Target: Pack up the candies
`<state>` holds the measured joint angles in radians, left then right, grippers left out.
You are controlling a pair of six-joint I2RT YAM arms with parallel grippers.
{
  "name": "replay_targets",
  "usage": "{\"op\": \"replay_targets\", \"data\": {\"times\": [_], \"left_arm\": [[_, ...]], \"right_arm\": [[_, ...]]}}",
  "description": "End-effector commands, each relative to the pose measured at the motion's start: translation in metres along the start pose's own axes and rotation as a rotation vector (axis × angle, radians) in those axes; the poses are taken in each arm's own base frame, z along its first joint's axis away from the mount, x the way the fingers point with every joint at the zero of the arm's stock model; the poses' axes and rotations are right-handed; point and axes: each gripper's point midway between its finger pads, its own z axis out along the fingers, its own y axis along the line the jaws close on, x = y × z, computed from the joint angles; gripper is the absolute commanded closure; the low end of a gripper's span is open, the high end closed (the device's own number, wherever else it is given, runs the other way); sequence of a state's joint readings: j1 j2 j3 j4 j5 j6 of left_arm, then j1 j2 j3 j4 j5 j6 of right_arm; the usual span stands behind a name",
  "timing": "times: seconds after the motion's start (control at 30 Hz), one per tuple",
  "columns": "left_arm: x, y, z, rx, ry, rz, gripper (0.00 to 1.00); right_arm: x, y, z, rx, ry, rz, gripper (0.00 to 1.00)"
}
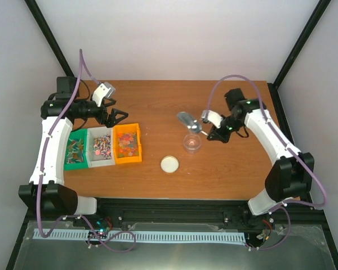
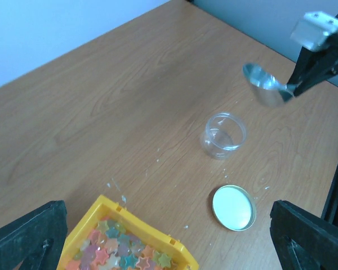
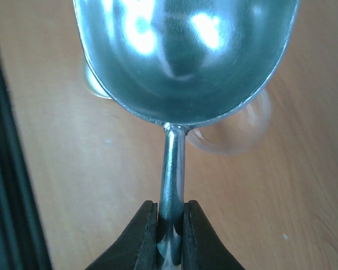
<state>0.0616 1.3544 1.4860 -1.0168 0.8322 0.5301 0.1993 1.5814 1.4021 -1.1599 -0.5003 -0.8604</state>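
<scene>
One brown wooden table (image 1: 158, 101) holds everything. Three bins sit side by side at its left: a green bin (image 1: 73, 165), a white bin (image 1: 90, 147) and an orange bin (image 1: 139, 143), touching one another. The candies (image 1: 127, 145) lie in all three as tiny loose pieces. In the left wrist view, those in the orange bin (image 2: 121, 253) are small stars in pink, yellow, orange and pale green. The left gripper (image 1: 119, 117) hangs over the far edge of the orange bin, fingers spread wide and holding nothing. The nearest candies lie well below and between those fingers. The right gripper (image 3: 172, 216) is well apart from the candies, pinched tight on the thin handle of a silver scoop (image 3: 186, 56), whose bowl is raised over a clear cup (image 1: 192, 142). A round white lid (image 1: 169, 164) lies flat near the cup.
</scene>
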Motion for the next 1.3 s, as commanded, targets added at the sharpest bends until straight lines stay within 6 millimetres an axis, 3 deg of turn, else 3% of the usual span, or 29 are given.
{"op": "replay_targets", "data": {"times": [0.0,0.2,0.47,0.8,1.27], "left_arm": [[-0.018,-0.042,-0.015,0.096,-0.025,0.196,0.0],[-0.008,-0.087,-0.01,0.217,0.009,0.331,0.0],[0.037,-0.135,0.029,0.354,0.133,0.445,0.07],[0.057,-0.146,0.075,0.401,0.181,0.443,0.34],[0.08,-0.143,0.098,0.418,0.253,0.404,0.73]], "right_arm": [[-0.015,0.057,0.003,-0.073,0.056,-0.106,0.97],[-0.032,0.106,0.022,-0.108,0.108,-0.227,0.97],[-0.047,0.135,0.037,-0.103,0.123,-0.289,0.97],[-0.057,0.149,0.042,-0.103,0.136,-0.337,0.97],[-0.06,0.154,0.04,-0.111,0.131,-0.347,0.97]]}}
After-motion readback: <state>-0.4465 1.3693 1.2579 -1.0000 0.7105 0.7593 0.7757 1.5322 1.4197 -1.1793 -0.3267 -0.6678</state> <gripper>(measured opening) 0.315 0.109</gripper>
